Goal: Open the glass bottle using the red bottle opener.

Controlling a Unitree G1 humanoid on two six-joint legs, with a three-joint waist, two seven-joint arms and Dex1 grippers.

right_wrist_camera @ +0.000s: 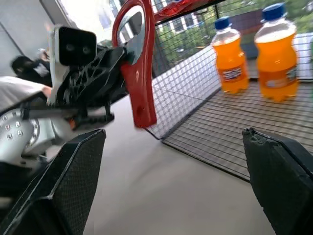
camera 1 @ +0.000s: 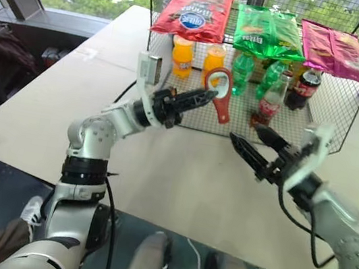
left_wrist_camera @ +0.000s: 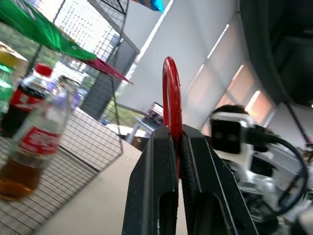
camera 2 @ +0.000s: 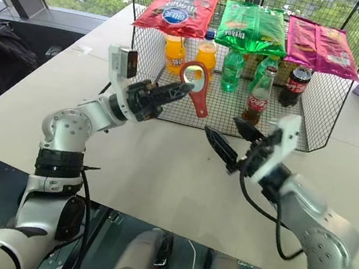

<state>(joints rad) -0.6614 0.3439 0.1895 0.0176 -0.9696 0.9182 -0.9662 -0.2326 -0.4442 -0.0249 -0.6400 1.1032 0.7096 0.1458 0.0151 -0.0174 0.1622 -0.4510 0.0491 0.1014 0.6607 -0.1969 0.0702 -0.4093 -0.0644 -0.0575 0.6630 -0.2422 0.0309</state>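
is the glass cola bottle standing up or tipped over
Upright: the glass bottle stands on the wire rack's floor, neck pointing up, beside the green bottles.

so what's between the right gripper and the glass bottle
Nothing: in the left eye view just bare table and rack floor separate the open right gripper from the glass bottle.
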